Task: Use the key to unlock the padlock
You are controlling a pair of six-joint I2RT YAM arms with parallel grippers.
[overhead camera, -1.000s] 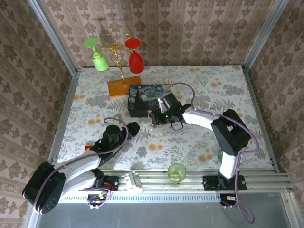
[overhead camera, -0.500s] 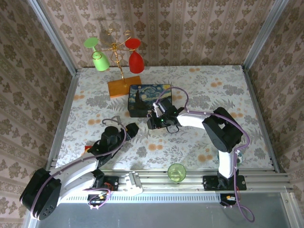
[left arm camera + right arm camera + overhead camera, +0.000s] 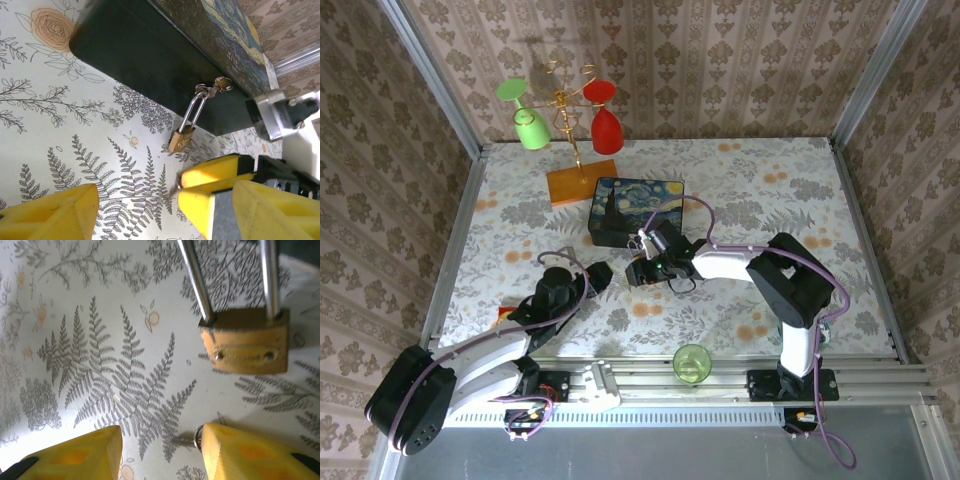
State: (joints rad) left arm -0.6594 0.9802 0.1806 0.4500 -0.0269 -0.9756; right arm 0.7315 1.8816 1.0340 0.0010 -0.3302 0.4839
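The brass padlock (image 3: 181, 140) hangs by its thin silvery shackle (image 3: 192, 112) from the clasp (image 3: 218, 86) on the front of the dark blue painted box (image 3: 635, 208). Its body (image 3: 245, 341) rests on the floral tabletop. The small silvery key (image 3: 187, 439) lies flat on the table just in front of the padlock, its ring against the inner face of my right gripper's right-hand finger (image 3: 250, 455). My right gripper (image 3: 160, 452) is open and low over the table, holding nothing. My left gripper (image 3: 135, 215) is open just to the left (image 3: 598, 274), facing the padlock.
At the back left a gold rack (image 3: 565, 115) on a wooden base (image 3: 582, 183) holds a green and a red glass. A green cup (image 3: 692, 362) stands at the near edge between the arm bases. A small red object (image 3: 505, 312) lies beside the left arm.
My right gripper has swung left and toward the near side, from the box's front down to the table in front of the padlock. The left gripper has barely moved.
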